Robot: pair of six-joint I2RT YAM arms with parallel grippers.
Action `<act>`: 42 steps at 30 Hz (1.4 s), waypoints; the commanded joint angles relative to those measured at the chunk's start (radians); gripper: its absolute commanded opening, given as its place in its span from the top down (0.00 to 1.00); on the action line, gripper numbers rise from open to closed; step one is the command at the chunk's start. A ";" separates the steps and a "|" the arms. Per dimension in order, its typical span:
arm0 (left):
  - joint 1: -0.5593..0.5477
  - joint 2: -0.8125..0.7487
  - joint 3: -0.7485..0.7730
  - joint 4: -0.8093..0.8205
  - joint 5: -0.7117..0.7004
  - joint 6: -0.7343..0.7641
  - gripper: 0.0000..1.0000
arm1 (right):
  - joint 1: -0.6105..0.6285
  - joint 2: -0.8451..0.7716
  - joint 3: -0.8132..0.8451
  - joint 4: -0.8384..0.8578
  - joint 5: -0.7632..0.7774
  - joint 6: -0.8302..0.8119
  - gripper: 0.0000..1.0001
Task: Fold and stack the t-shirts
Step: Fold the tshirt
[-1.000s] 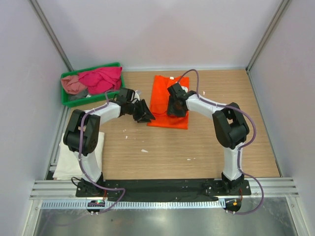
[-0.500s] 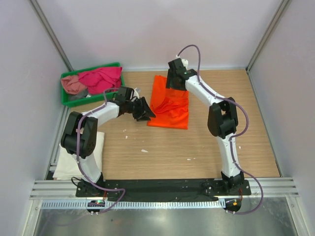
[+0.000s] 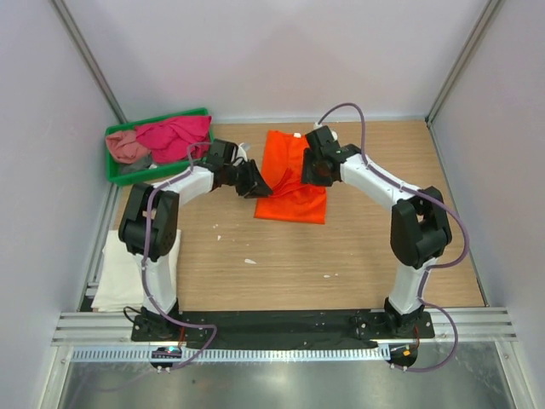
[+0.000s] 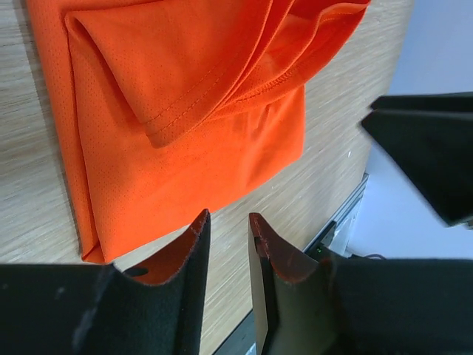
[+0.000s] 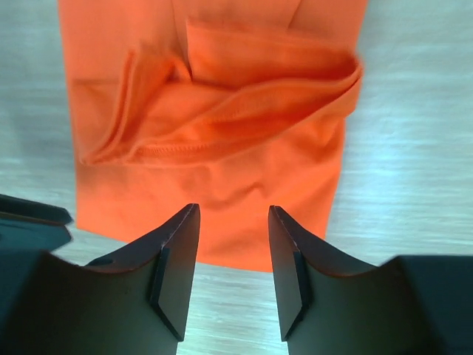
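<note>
While the tray (image 3: 162, 116) holds magenta and pink shirts (image 3: 174, 136), left hand (image 4: 229, 217) and right hand (image 5: 233, 208) gape empty.

The fixed overhead camera looks steeply down from behind the arm bases over the whole pale wooden worktop (image 3: 341, 247), while each wrist camera peers past its own dark jaws, close above the folded bright orange cloth t-shirt (image 3: 294, 204), which all three views share.

Bright orange t-shirt (image 3: 294, 200), finely dotted weave, on pale wood-grain surface (image 3: 341, 247). Green tray (image 3: 111, 162) holds magenta shirt (image 3: 177, 136) and dusty pink shirt (image 3: 126, 146).
</note>
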 commanded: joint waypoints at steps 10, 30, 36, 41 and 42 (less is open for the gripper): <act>-0.002 -0.182 -0.144 0.040 -0.040 -0.012 0.71 | 0.094 0.190 0.075 0.131 0.042 0.000 0.47; 0.006 -0.061 -0.008 -0.060 -0.019 0.080 0.55 | -0.064 0.150 0.339 -0.090 -0.195 -0.099 0.31; 0.009 -0.058 -0.018 -0.166 -0.085 0.178 0.59 | -0.130 -0.117 -0.163 0.045 -0.436 -0.128 0.40; 0.011 -0.059 -0.041 -0.183 -0.098 0.209 0.59 | -0.157 -0.199 -0.378 0.158 -0.525 -0.086 0.55; 0.011 -0.059 -0.047 -0.187 -0.107 0.221 0.59 | -0.160 -0.204 -0.426 0.172 -0.533 -0.080 0.55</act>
